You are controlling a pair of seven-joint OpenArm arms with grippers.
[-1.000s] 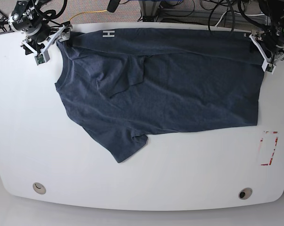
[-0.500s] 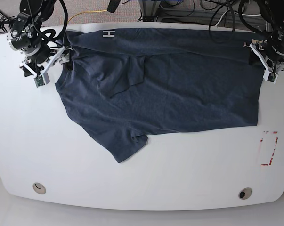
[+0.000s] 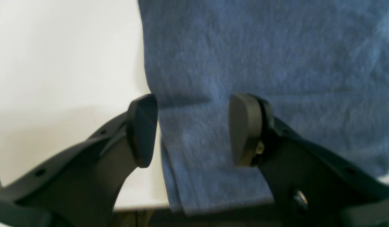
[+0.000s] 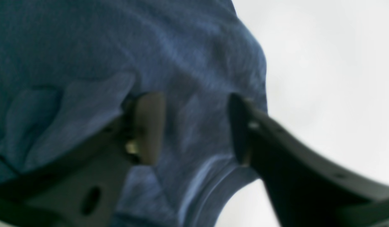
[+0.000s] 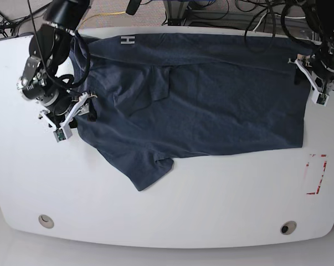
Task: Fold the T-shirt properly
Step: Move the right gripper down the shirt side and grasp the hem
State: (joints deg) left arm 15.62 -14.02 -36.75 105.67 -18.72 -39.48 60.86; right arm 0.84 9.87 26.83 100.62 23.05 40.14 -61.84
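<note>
- Base view, near edge at 6 o'clock: white table (image 5: 172, 216), rounded corners, two round fittings near the front edge; red-marked sticker (image 5: 316, 174) at about 4 o'clock.
- Centre: T-shirt (image 5: 211, 105), dark slate-blue, spread flat with hem toward 3 o'clock and collar end toward 9 o'clock. One short sleeve points toward 7 o'clock; a folded flap lies near the upper middle. White letter print (image 5: 127, 40) shows at about 11 o'clock, on the far edge of the cloth.
- 9 o'clock: right gripper (image 5: 75, 111), white-framed, at the collar-side edge of the shirt.
- 2 o'clock: left gripper (image 5: 309, 77), white-framed, at the hem corner.
- Far edge, 12 o'clock: cables (image 5: 227, 14) and dark equipment behind the table.
- Right wrist view: right gripper (image 4: 196, 129) with dark fingers (image 4: 148, 126) parted, blurred blue cloth and a ribbed edge between them; whether the pads press the fabric cannot be told.
- Left wrist view: left gripper (image 3: 193, 129) jaws parted, a doubled strip of T-shirt (image 3: 260, 56) lying between the pads (image 3: 142, 129), cloth not visibly pinched; white table (image 3: 62, 63) at 9 o'clock.
</note>
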